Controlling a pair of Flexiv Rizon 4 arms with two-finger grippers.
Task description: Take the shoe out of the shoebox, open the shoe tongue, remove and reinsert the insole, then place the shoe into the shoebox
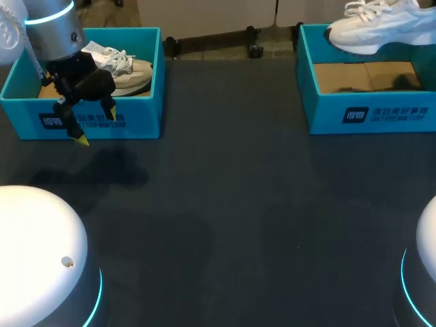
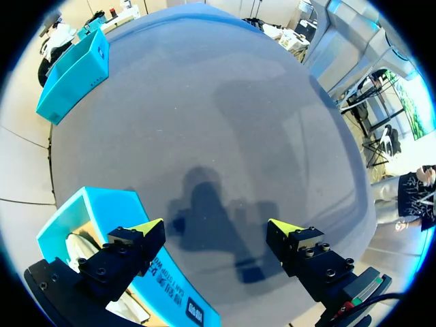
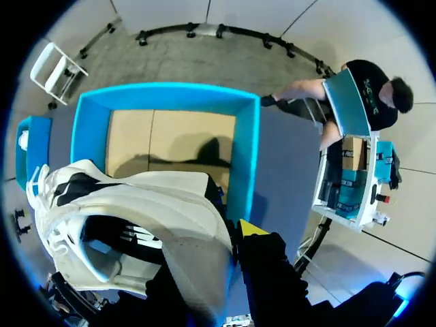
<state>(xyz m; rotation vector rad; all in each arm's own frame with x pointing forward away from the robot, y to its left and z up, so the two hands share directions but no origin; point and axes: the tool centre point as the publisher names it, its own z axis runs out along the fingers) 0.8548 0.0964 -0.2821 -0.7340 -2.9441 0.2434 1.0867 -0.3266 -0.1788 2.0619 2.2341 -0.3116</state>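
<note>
White shoe [image 1: 381,27] – cut off by the head view's top edge. Right gripper [image 3: 212,238]: one finger hidden behind that shoe. Beige shoe [image 1: 129,71] in left shoebox [image 1: 146,102] – partly hidden by left arm [image 1: 58,30].

Shoe [image 3: 170,204] at the right pincer [image 3: 230,233]: smooth white upper is shown; box [image 3: 245,157] ahead: matt blue card, brown inside.

The left shoebox [image 1: 136,116] and right shoebox [image 1: 368,112] are coloured cyan, floors brown; the white sneaker [image 1: 381,27] is marked with black panels, the beige sneaker [image 1: 133,73] white-laced; the table [image 1: 238,204] is shown dark grey.
</note>
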